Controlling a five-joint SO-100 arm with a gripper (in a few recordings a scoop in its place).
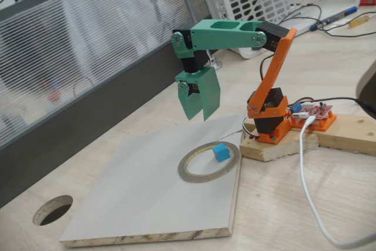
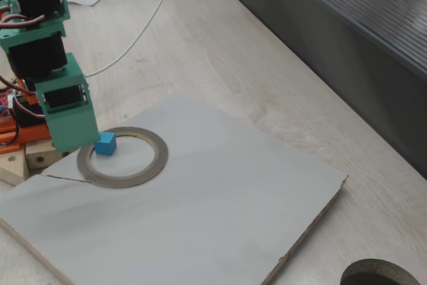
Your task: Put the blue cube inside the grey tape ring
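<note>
Blue cube (image 1: pixel 221 152) sits inside grey tape ring (image 1: pixel 209 161) on pale board (image 1: pixel 135 198); green gripper (image 1: pixel 197 116) above, fingers slightly spread, empty

A pale board (image 1: pixel 135 198) lies on the wooden table (image 1: pixel 282 204), carrying the grey tape ring (image 1: pixel 194 174) and blue cube (image 1: pixel 221 152).

1. The blue cube (image 1: pixel 221 152) has plain matt faces.
2. The grey tape ring (image 1: pixel 209 161) looks thin and smooth, with a faint sheen.
3. The pincer (image 1: pixel 198 114) is matt green plastic.
4. The board (image 1: pixel 141 198) is smooth grey laminate with rough chipboard edges.
5. The tabletop (image 2: pixel 220 51) is pale wood-grain, matt.
</note>
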